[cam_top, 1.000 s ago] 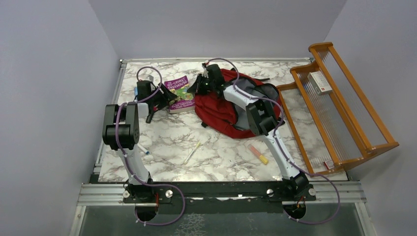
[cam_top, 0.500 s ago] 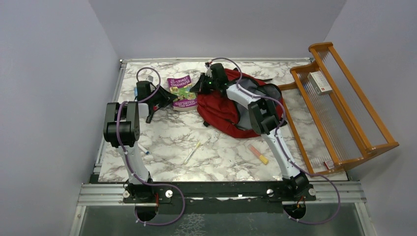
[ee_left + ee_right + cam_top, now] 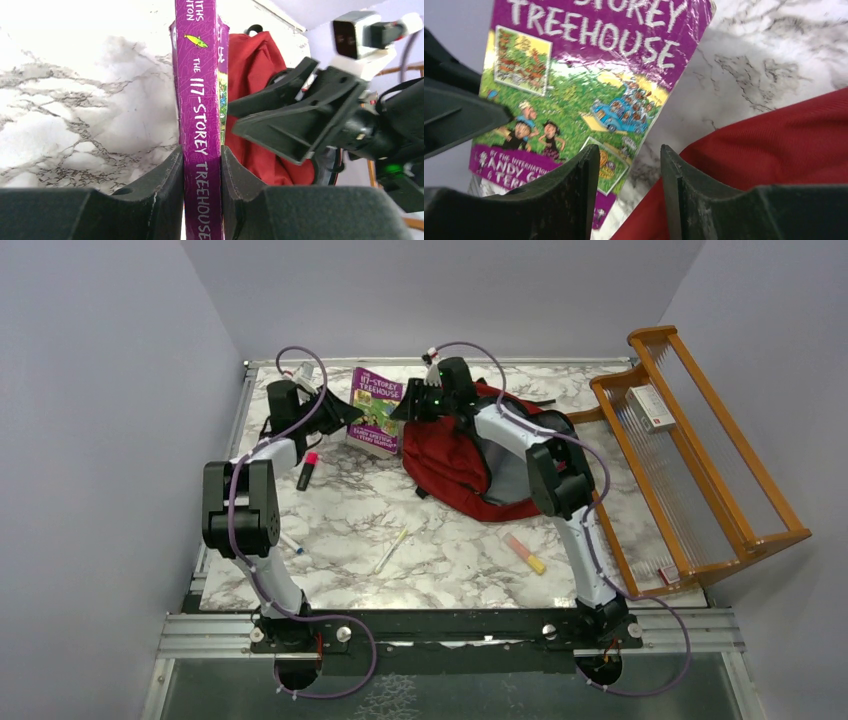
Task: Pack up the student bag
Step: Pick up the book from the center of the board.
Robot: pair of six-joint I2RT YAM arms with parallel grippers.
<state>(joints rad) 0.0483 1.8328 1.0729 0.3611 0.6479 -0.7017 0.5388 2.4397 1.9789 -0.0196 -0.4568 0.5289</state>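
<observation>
The student bag, red with a grey lining, lies open at the back middle of the table. A purple paperback, "The 117-Storey Treehouse", is held up off the marble just left of the bag. My left gripper is shut on its spine, a pad on each cover. My right gripper hangs open over the bag's red edge, right beside the book's front cover, with nothing between its fingers. The two grippers nearly meet at the book.
A pink marker lies under the left arm. A yellow pencil, an orange-and-yellow marker and a pen lie nearer the front. A wooden rack holding a white box stands along the right edge.
The left gripper closed on the book and raised it from flat on the table, tilted up beside the bag. The right gripper went from shut to open and shifted slightly right.
</observation>
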